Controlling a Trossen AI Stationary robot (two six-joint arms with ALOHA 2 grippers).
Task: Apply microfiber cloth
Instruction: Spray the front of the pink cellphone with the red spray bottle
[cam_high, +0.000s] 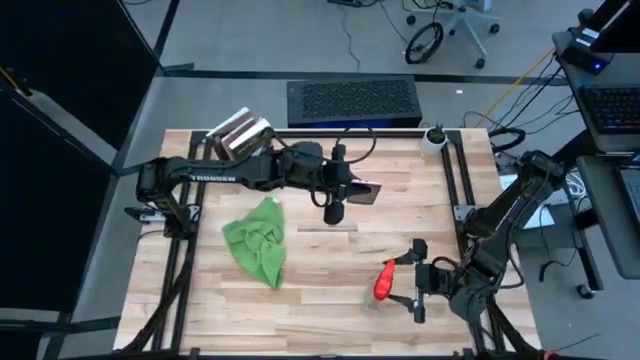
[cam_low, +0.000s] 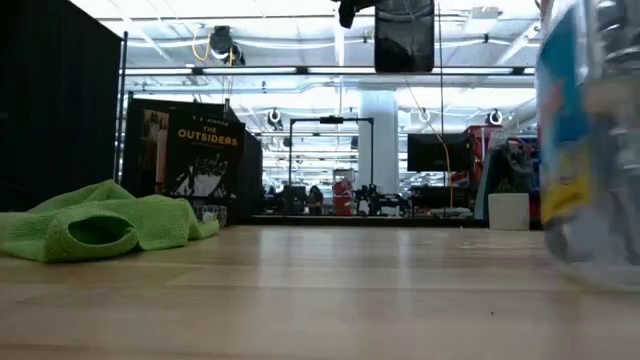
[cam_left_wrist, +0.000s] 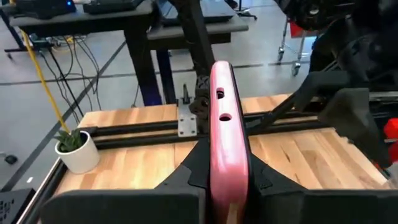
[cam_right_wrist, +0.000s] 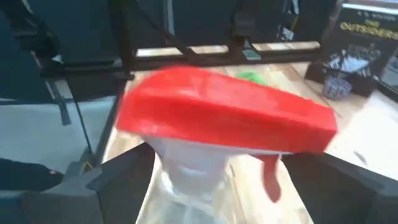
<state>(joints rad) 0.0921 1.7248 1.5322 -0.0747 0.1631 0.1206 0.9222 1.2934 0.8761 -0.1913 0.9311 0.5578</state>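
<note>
The bright green microfiber cloth (cam_high: 258, 240) (cam_low: 100, 225) lies crumpled on the wooden table, left of centre, and no gripper touches it. My left gripper (cam_high: 348, 191) (cam_left_wrist: 224, 171) is above the table's middle, right of the cloth. It is shut on a small black device with a pink rim (cam_high: 367, 191) (cam_low: 404, 35) (cam_left_wrist: 222, 112). A clear spray bottle with a red trigger (cam_high: 385, 281) (cam_low: 590, 140) (cam_right_wrist: 224, 118) stands upright near the front right. My right gripper (cam_high: 412, 278) is open, with one finger on either side of the bottle's neck and a gap showing. My left gripper pinches the device's two flat faces between its fingers (cam_left_wrist: 186, 177), near one end. The pink rim (cam_left_wrist: 225, 155) runs up between them, edge-on to the wrist camera. The fingers reach about level toward the table's right. The device is lifted well clear of the table.
A book, "The Outsiders" (cam_high: 240, 135) (cam_low: 205, 150), stands at the far left. A small potted plant (cam_high: 433, 138) (cam_left_wrist: 76, 149) sits at the far right corner. Black rails (cam_high: 455, 180) run along the table's sides. Bare wood lies between the cloth and the bottle.
</note>
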